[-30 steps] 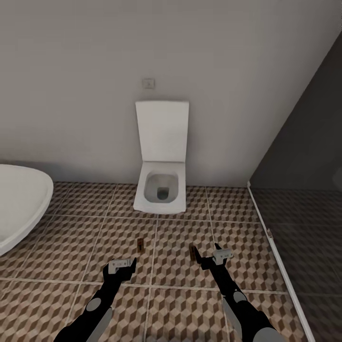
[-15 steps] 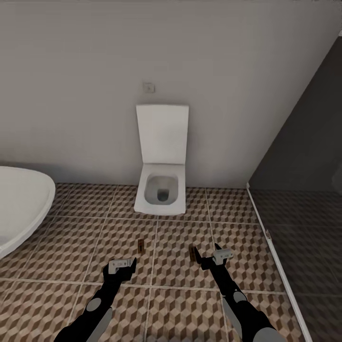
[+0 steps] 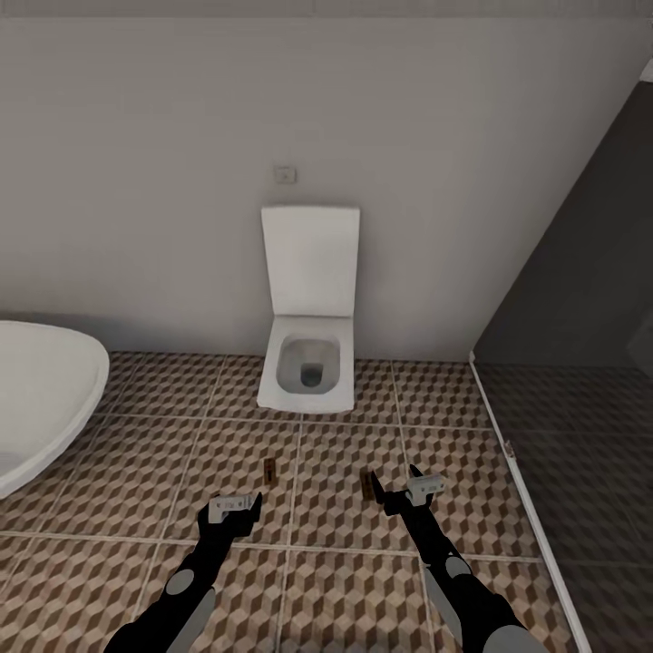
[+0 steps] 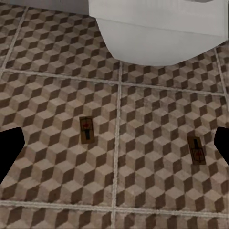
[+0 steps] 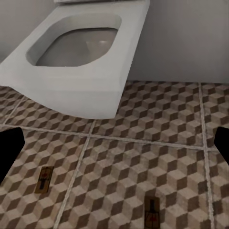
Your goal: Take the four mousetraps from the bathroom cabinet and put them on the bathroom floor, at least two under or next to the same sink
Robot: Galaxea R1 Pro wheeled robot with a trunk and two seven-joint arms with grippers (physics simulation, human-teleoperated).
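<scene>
Bathroom: cube-pattern tiled floor (image 3: 218, 435), white wall behind. Toilet (image 3: 308, 358) centre, lid up; white basin (image 3: 41, 399) at the robot's left. Two mousetraps lie flat on the floor in front of the toilet, well apart: one (image 3: 268, 469) ahead of the left tool (image 3: 238, 505), the other (image 3: 368, 483) just beside the right tool (image 3: 399, 494). Both tools spread, holding nothing. Judgement: two traps placed, neither beside the basin; next, fetch the remaining two from the cabinet and set them by it.

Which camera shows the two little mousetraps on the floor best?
The left wrist view: both mousetraps lie flat, red marks visible. The right wrist view catches them low, near its bottom edge; the head view shows thin dark slivers.
</scene>
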